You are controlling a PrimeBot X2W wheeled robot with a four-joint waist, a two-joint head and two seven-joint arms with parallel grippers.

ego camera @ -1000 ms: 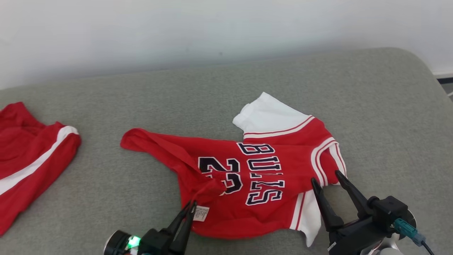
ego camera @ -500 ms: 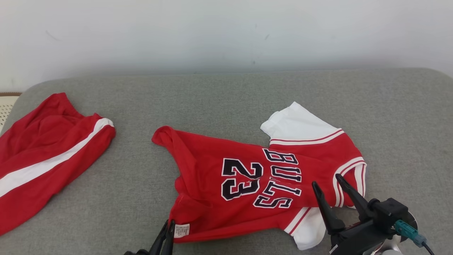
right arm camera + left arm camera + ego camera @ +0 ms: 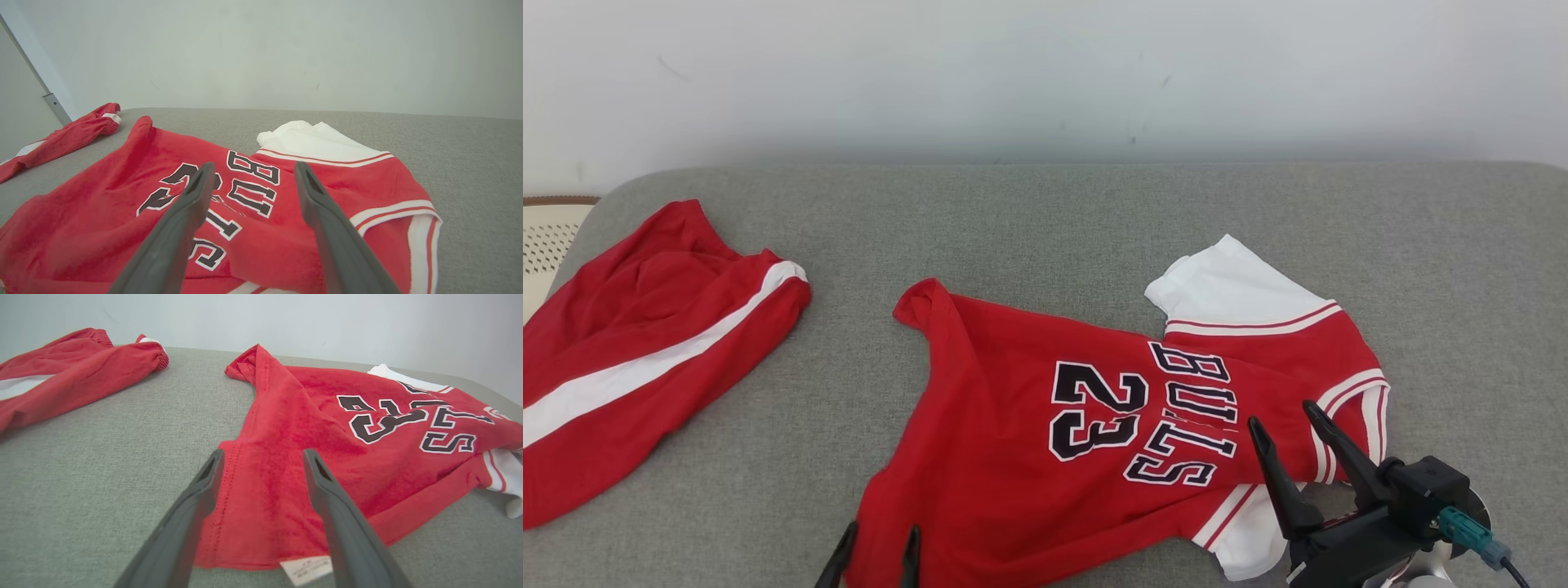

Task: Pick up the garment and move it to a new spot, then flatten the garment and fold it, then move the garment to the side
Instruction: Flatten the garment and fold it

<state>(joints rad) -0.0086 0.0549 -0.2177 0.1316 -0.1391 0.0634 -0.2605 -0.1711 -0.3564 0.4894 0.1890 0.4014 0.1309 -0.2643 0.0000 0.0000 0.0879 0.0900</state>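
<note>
the jersey [image 3: 1013, 482] looks light and limp, likely to bunch, best pinched at a hem corner; left gripper [image 3: 880, 539] and right gripper [image 3: 1281, 416] both gape empty.

The jersey [image 3: 1005, 441] is soft matt cloth, the cushion [image 3: 1045, 229] coarse woven fabric

The jersey [image 3: 1005, 457] is red with white sleeves, red-striped white trim and black, white-edged "23" and lettering. Left of the jersey, the shorts [image 3: 645, 327] are red with a white stripe. The cushion [image 3: 1029, 220] is grey; my fingers [image 3: 179, 535] dark grey.
</note>
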